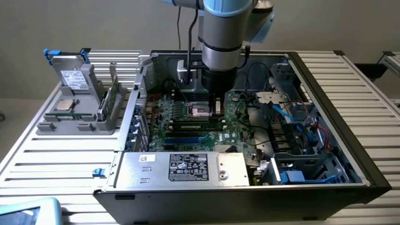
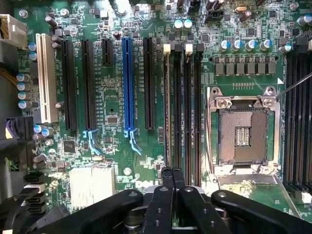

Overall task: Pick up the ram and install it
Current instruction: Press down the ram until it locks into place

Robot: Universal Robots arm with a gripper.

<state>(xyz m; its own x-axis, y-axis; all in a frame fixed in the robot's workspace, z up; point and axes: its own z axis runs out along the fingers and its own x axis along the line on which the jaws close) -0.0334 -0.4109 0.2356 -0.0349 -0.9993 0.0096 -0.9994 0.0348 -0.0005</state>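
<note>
Black fingers point(image 2: 173, 176) pressed together above long narrow memory slots point(image 2: 183, 107); thin green ram point(image 1: 111, 104) upright in grey holder point(image 1: 76, 123).

I'm working in some kind of lab, looking at an open PC case point(image 1: 250, 159) sitting on a slatted metal bench point(image 1: 56, 159).

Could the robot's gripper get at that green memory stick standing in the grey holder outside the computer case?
Probably yes: the ram stands upright in the grey holder, open from above. But the gripper is shut, down inside the case over the memory slots.
</note>
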